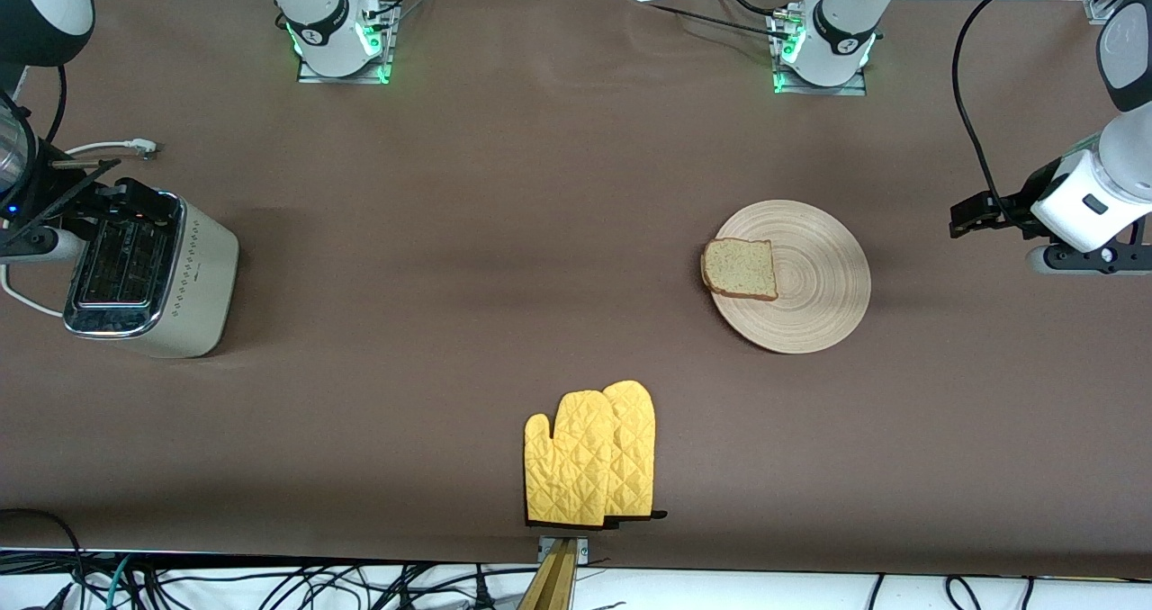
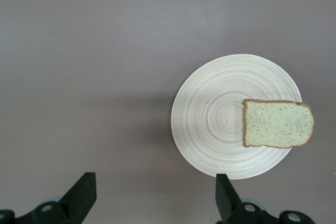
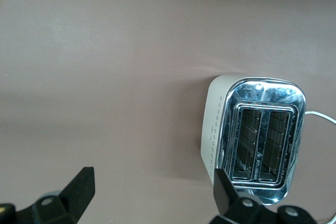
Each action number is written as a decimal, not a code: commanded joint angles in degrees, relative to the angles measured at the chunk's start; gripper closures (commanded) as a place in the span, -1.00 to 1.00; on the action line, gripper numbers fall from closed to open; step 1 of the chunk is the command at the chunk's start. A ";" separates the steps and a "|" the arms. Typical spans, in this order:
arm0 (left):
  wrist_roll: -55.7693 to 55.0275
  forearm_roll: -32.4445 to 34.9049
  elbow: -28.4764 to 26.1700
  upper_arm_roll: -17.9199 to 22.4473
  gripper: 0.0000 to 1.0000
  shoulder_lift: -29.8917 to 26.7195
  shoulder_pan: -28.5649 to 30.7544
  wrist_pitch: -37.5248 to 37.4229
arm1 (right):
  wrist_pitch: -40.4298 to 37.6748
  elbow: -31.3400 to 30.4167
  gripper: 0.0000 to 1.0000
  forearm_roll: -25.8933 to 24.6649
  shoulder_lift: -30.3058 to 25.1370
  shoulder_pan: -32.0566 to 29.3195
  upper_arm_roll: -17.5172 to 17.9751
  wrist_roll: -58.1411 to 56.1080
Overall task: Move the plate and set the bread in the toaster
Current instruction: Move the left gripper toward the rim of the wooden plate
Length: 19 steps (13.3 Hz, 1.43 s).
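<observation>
Front view: plate [image 1: 814, 313] sits on the brown table [image 1: 504, 232] toward the left arm's end. Bread [image 1: 740, 269] lies flat on the plate, on the edge that faces the right arm's end, its crust slightly overhanging the rim. Toaster [image 1: 153, 277] stands at the right arm's end, well apart from the plate, both slots up and empty, white cord [image 1: 103, 148] trailing off it toward the robot bases. Pair of yellow oven mitts [image 1: 589, 457] lies overlapped at the table edge nearest the front camera, roughly between toaster and plate.

Left gripper [image 1: 967, 217] hangs in the air at the left arm's end of the table, beside the plate, not touching it. Left wrist view: both black fingers [image 2: 79, 198] stand wide apart with nothing between them; plate [image 2: 236, 116] and bread [image 2: 277, 123] sit on bare table below, bread on the rim.

Right gripper [image 1: 108, 198] hovers over the toaster, at the end toward the robot bases. Right wrist view: fingers [image 3: 80, 190] spread wide, holding nothing; one fingertip overlaps the toaster's [image 3: 257, 140] chrome top in that view, contact can't be told. Slots visible, no bread in either.

Bread on plate, not in the toaster.
</observation>
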 commanded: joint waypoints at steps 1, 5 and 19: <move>2.74 1.17 1.51 -0.10 -1.00 0.45 1.01 1.32 | -0.34 0.88 -1.00 0.91 0.12 -0.75 0.68 0.52; 1.95 0.38 1.43 -0.71 -1.00 0.46 0.66 1.07 | -0.34 0.88 -1.00 0.91 0.12 -0.75 0.68 0.52; -0.16 -1.12 1.16 -5.02 -1.00 -0.78 1.01 -3.86 | -0.34 0.88 -1.00 0.91 0.12 -0.67 0.68 0.61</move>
